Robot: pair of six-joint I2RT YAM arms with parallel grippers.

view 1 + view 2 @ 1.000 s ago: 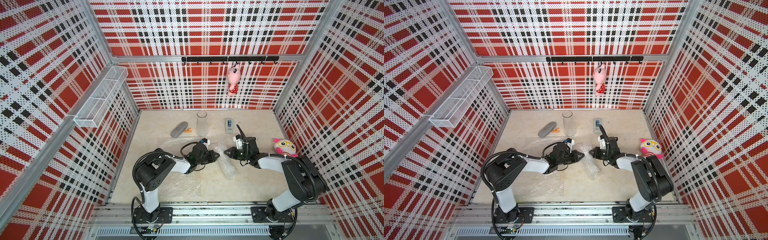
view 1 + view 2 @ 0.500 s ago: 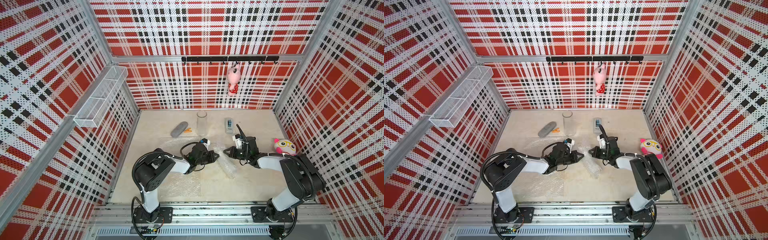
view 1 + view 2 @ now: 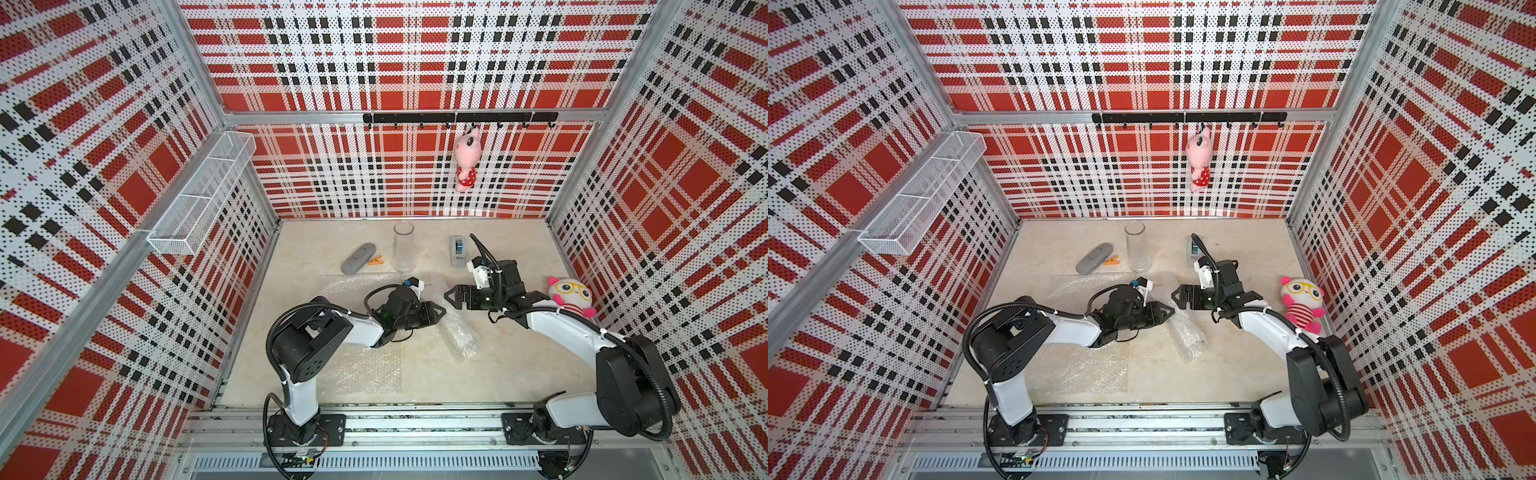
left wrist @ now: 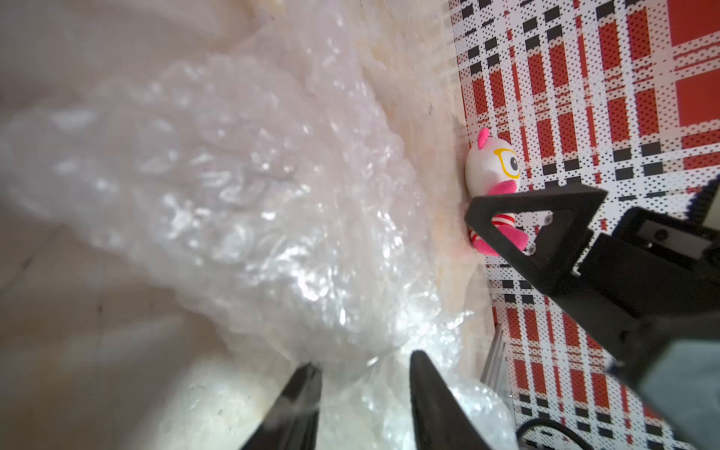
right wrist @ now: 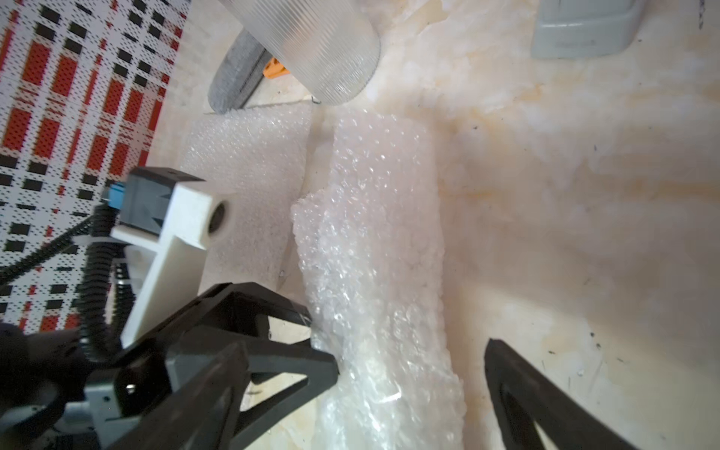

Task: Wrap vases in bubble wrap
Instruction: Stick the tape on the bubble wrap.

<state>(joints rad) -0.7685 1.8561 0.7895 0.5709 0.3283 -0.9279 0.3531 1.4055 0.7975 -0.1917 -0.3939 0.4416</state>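
Lying mid-table, the bubble wrap roll (image 3: 457, 332) runs from 11 to 5 o'clock, its contents hidden. At its middle the left gripper (image 3: 440, 311), at 9 o'clock, has its jaws narrowly parted around a wrap edge. The right gripper (image 3: 450, 296), at 3 o'clock, gapes wide astride the roll. The clear glass vase (image 3: 404, 247) stands upright at 11 o'clock, and a flat bubble wrap sheet (image 3: 361, 370) lies at 7.
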